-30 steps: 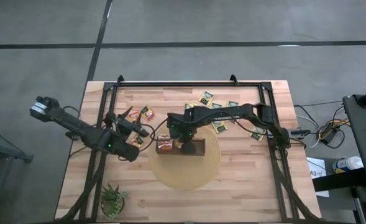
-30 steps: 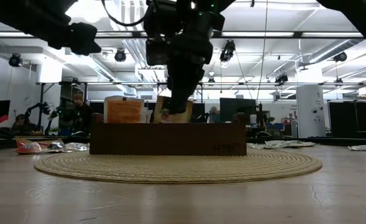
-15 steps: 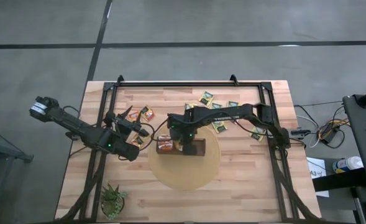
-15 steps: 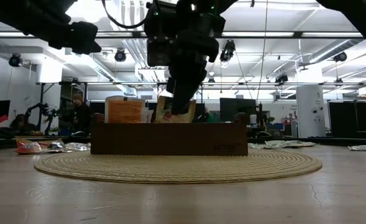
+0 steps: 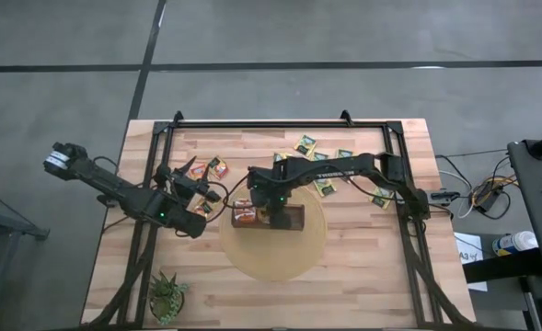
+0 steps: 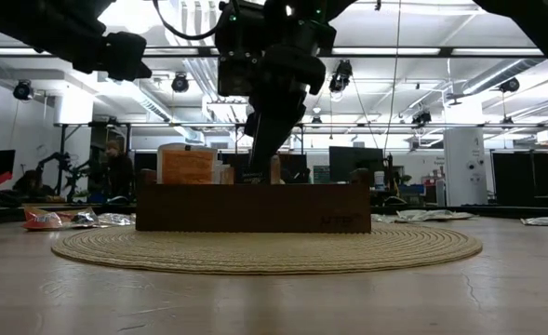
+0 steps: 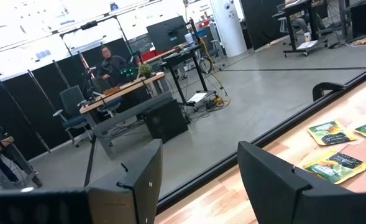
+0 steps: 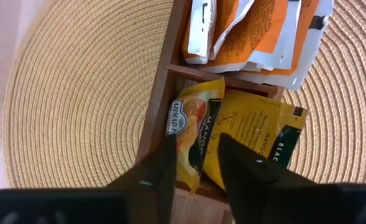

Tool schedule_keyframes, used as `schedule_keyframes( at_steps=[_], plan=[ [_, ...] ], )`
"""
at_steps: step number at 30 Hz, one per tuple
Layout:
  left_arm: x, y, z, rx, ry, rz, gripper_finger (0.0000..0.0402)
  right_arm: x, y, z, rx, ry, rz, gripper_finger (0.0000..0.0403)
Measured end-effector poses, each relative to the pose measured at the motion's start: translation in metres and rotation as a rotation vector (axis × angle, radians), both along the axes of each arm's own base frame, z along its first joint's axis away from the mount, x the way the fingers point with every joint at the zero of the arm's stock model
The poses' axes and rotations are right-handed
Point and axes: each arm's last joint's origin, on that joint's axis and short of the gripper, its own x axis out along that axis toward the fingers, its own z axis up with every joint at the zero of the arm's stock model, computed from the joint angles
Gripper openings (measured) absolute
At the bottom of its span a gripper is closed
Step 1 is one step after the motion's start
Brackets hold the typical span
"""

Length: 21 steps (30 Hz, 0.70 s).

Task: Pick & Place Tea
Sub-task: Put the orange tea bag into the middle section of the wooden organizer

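A long dark-brown wooden box point(image 5: 291, 219) point(image 6: 255, 207) lies on a round woven mat point(image 5: 271, 259). My right gripper point(image 5: 269, 209) point(image 6: 260, 154) point(image 8: 198, 167) hangs open over a middle compartment, pointing down. Its fingers stand on either side of a yellow tea sachet point(image 8: 197, 134). That sachet leans inside the compartment against a second yellow one point(image 8: 257, 143). Orange sachets point(image 8: 257, 31) point(image 6: 186, 166) stand in the neighbouring compartment. My left gripper point(image 5: 197, 188) point(image 7: 198, 186) waits open above the table, left of the box.
Loose sachets lie on the table behind the box point(image 5: 305, 144), on the left point(image 5: 217, 167) point(image 6: 60, 219) and on the right point(image 5: 379, 197) point(image 7: 332, 165). A small green plant point(image 5: 167, 296) stands at the near left corner. A black frame rail point(image 5: 280, 122) runs along the far edge.
The yellow sachet stood well above the box's rim under my right gripper. It has now sunk into the compartment, and only a sliver shows over the rim in the low view. My right gripper has stayed at about the same height over the box.
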Motion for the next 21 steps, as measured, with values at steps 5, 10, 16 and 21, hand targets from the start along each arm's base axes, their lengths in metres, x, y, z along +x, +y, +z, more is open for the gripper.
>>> schedule_keyframes(
  at_steps=[5, 10, 16, 21],
  plan=[
    [0.000, 0.000, 0.000, 0.000, 0.000, 0.000, 0.0202, -0.001, -0.001, 0.004, -0.007, -0.014, 0.014, 0.0165],
    [0.000, 0.000, 0.000, -0.001, -0.001, -0.001, 0.0202, 0.002, 0.000, 0.015, -0.020, -0.059, 0.041, 0.0181],
    [-0.002, 0.001, -0.005, -0.009, -0.001, -0.005, 0.0202, 0.003, -0.003, 0.021, -0.124, -0.065, 0.001, 0.0170],
    [-0.001, 0.001, -0.006, -0.024, 0.003, -0.013, 0.0202, 0.000, -0.004, 0.036, -0.138, -0.120, -0.004, 0.0147]
  ],
)
